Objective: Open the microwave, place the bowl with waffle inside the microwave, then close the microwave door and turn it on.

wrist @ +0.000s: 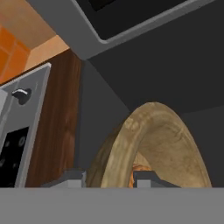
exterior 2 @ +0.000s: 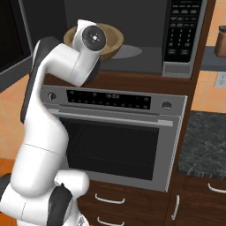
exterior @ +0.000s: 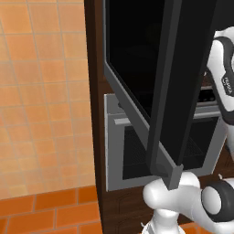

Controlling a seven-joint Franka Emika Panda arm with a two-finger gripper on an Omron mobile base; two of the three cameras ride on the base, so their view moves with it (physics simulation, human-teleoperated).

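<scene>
- The two-finger gripper (wrist: 108, 177) pinched the rim of the shallow tan bowl with waffle (wrist: 151, 144) inside the grey-framed microwave (exterior 2: 145, 39).
- The black glass microwave door (exterior: 183, 82) stood swung open, above the silver oven (exterior 2: 114, 137).

The microwave (exterior 2: 132, 39) sits in dark wood cabinetry, its grey cavity open and a keypad panel down its right side. The microwave door (exterior: 151, 77), a big black glass panel edged in grey metal, stands swung wide open to the left. The bowl with waffle (exterior 2: 112, 39), a shallow round tan bowl, is inside the cavity towards its left side, above the round glass plate; whether it rests on the floor cannot be told. In the hand view its rim (wrist: 153, 135) looks wood-grained, with a bit of golden-brown waffle inside.
</scene>
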